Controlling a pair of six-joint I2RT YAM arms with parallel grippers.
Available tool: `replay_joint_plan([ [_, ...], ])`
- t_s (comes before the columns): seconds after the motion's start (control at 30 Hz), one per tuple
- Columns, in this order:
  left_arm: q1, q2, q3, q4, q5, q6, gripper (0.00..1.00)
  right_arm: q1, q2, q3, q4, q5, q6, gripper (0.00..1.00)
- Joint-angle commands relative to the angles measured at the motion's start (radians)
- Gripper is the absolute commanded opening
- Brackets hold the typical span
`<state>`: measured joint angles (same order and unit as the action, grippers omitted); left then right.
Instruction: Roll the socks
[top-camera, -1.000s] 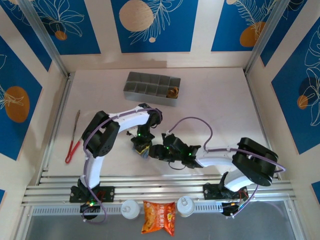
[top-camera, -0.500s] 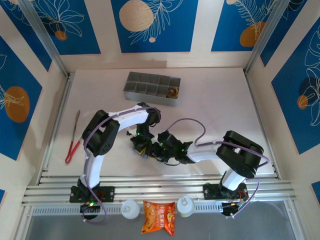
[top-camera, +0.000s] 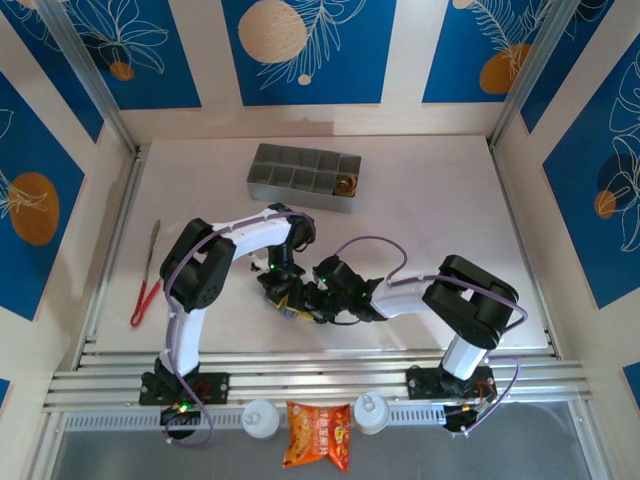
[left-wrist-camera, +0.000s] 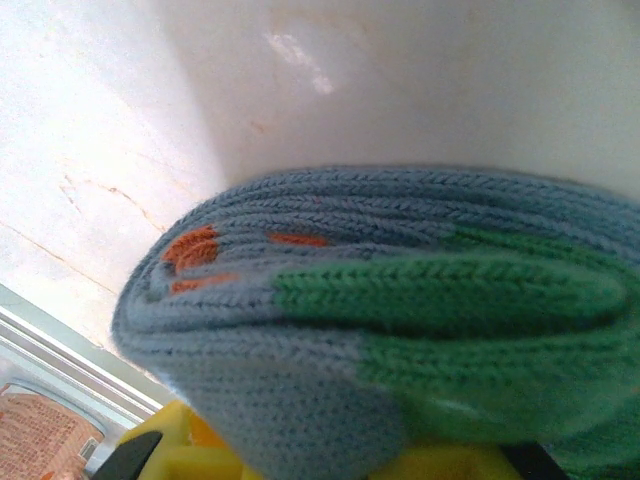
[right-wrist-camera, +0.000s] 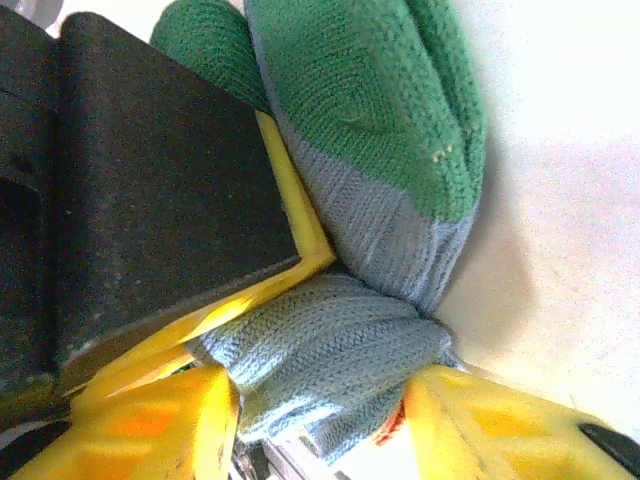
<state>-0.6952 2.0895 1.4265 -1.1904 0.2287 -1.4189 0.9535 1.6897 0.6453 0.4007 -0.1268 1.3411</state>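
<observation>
Centrally, the socks (right-wrist-camera: 330, 360) tight between clamped left fingers (left-wrist-camera: 180, 460) and loose between part-open right fingers (right-wrist-camera: 160, 440).

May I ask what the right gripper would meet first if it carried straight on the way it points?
The grey-blue sock: its bunched fabric sits between the right gripper's fingertips, with the sock's green toe part just beyond, as far as depth can be judged.
</observation>
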Motion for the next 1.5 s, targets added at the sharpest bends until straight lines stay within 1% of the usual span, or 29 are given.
replay_joint_plan([
  [0.0, -0.040, 0.168, -0.103, 0.403, 0.076, -0.008, 0.00, 0.004, 0.043, 0.047, 0.011, 0.047, 0.033, 0.45],
  [0.03, -0.040, 0.168, -0.102, 0.404, 0.081, -0.008, 0.00, 0.002, 0.050, 0.049, 0.013, 0.044, 0.032, 0.43],
  [0.1, -0.039, 0.167, -0.103, 0.414, 0.090, -0.008, 0.00, -0.010, 0.070, 0.052, 0.023, 0.034, 0.036, 0.34],
  [0.23, -0.038, 0.155, -0.112, 0.417, 0.097, -0.007, 0.00, -0.034, 0.106, 0.059, 0.056, 0.019, 0.048, 0.24],
  [0.43, -0.037, 0.140, -0.127, 0.422, 0.101, -0.005, 0.00, -0.044, 0.120, 0.074, -0.025, 0.036, 0.087, 0.12],
  [0.5, -0.032, 0.131, -0.133, 0.418, 0.097, -0.005, 0.00, -0.047, 0.126, 0.073, -0.076, 0.037, 0.125, 0.01],
  [0.6, -0.027, 0.105, -0.143, 0.418, 0.086, -0.003, 0.00, -0.051, 0.132, 0.073, -0.199, 0.049, 0.168, 0.00],
  [0.67, -0.024, 0.081, -0.153, 0.417, 0.072, -0.001, 0.00, -0.061, 0.146, 0.075, -0.271, 0.030, 0.181, 0.00],
  [0.73, -0.019, 0.046, -0.165, 0.421, 0.053, -0.002, 0.08, -0.074, 0.164, 0.082, -0.351, -0.002, 0.197, 0.00],
  [0.83, -0.009, -0.010, -0.194, 0.453, 0.047, -0.012, 0.26, -0.096, 0.205, 0.081, -0.398, -0.065, 0.209, 0.00],
  [0.87, -0.007, -0.029, -0.204, 0.458, 0.047, -0.019, 0.38, -0.100, 0.215, 0.080, -0.408, -0.075, 0.210, 0.00],
  [0.93, 0.001, -0.065, -0.224, 0.477, 0.044, -0.030, 0.52, -0.108, 0.233, 0.082, -0.429, -0.094, 0.206, 0.00],
  [0.97, 0.006, -0.088, -0.235, 0.494, 0.044, -0.033, 0.61, -0.113, 0.243, 0.081, -0.430, -0.105, 0.204, 0.00],
  [1.07, 0.022, -0.156, -0.255, 0.523, 0.023, -0.028, 0.79, -0.123, 0.268, 0.079, -0.430, -0.140, 0.198, 0.00],
  [1.2, 0.042, -0.284, -0.306, 0.585, -0.031, -0.021, 0.92, -0.133, 0.299, 0.076, -0.429, -0.183, 0.189, 0.00],
  [1.27, 0.053, -0.356, -0.343, 0.629, -0.060, -0.010, 0.95, -0.137, 0.308, 0.071, -0.420, -0.197, 0.192, 0.00],
  [1.3, 0.057, -0.396, -0.365, 0.644, -0.077, -0.004, 0.99, -0.140, 0.310, 0.067, -0.413, -0.203, 0.194, 0.00],
  [1.33, 0.063, -0.429, -0.385, 0.654, -0.088, 0.001, 1.00, -0.142, 0.315, 0.063, -0.404, -0.210, 0.197, 0.00],
  [1.47, 0.089, -0.581, -0.516, 0.747, -0.111, 0.041, 1.00, -0.160, 0.331, 0.066, -0.396, -0.237, 0.192, 0.00],
])
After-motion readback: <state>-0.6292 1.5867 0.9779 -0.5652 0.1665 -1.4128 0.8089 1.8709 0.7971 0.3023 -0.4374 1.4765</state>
